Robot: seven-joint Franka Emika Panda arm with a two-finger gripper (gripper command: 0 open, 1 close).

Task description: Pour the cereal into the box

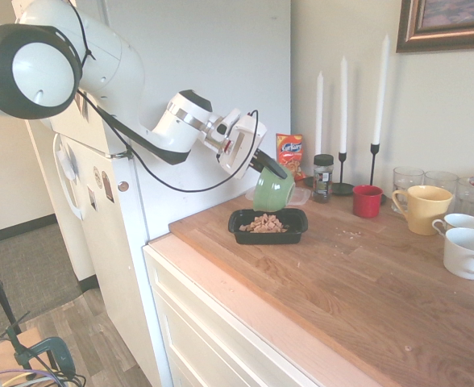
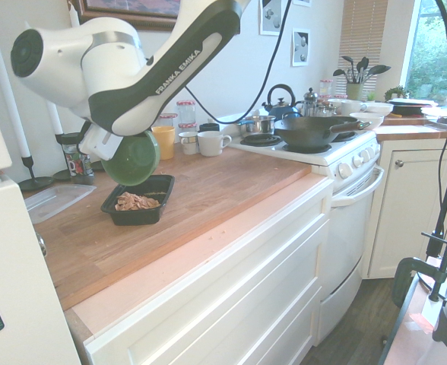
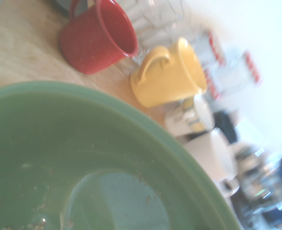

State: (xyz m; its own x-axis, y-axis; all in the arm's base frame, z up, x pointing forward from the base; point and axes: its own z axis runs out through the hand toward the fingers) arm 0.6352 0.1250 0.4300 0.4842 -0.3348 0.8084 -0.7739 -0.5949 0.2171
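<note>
The box (image 1: 293, 226), a shallow black tray, sits on the wooden counter with the tan cereal (image 1: 262, 224) heaped inside it; both show again as box (image 2: 159, 190) and cereal (image 2: 136, 201) in the second exterior view. My gripper (image 1: 263, 164) is shut on the rim of a green bowl (image 1: 273, 190), holding it tilted just above the box's back edge. From the other side the same bowl (image 2: 134, 160) hangs over the tray. In the wrist view the bowl's inside (image 3: 83, 182) holds only a few crumbs.
A red cup (image 1: 367, 201), yellow mug (image 1: 422, 208), white cups (image 1: 468, 251), glasses, a spice jar (image 1: 323, 177), an orange snack bag (image 1: 288, 151) and candlesticks line the back wall. A clear lid (image 2: 55, 201) lies beside the tray. A stove with pans stands further along.
</note>
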